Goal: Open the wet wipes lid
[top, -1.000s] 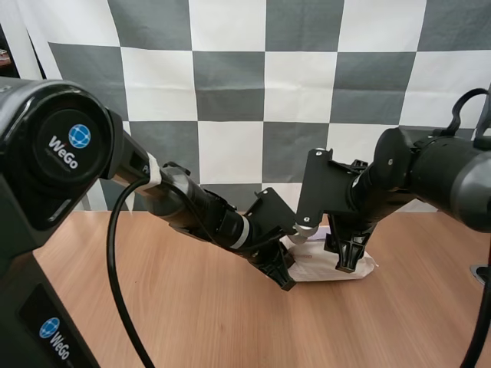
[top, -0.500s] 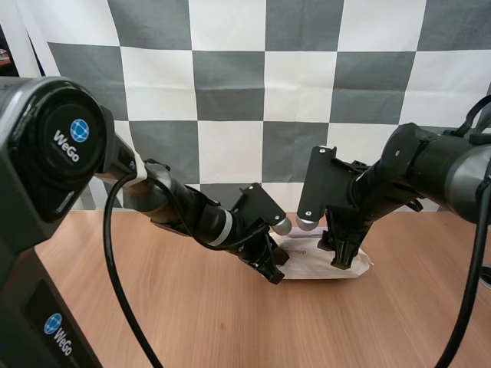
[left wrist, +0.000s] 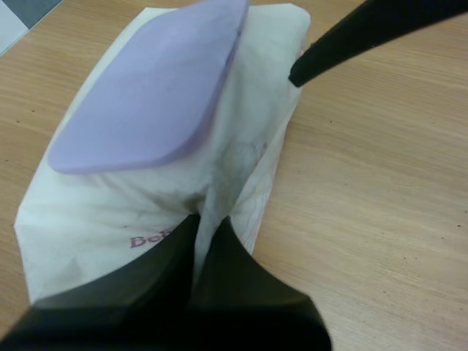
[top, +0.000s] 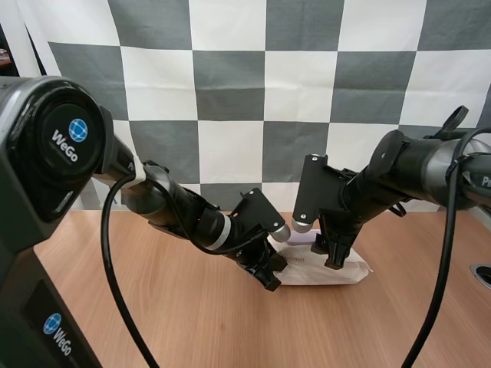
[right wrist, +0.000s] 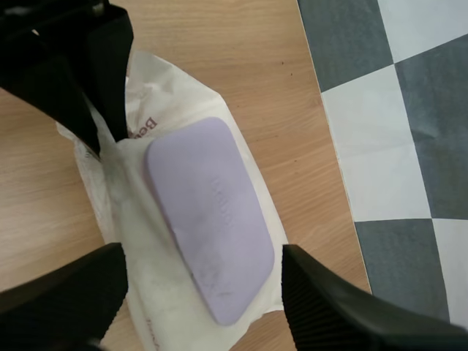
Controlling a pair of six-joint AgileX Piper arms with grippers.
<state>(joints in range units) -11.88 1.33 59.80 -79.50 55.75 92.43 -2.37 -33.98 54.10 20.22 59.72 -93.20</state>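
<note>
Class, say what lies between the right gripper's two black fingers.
Between the open fingers of the right gripper lies the flat lilac plastic lid, closed, on the white wet wipes pack; the right wrist view shows it.

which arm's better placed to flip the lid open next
Right. The right end effector is open, straddling the pack with the purple lid between its fingers. The left end effector is pinching the pack's end, seemingly steadying it, so it isn't free.
</note>
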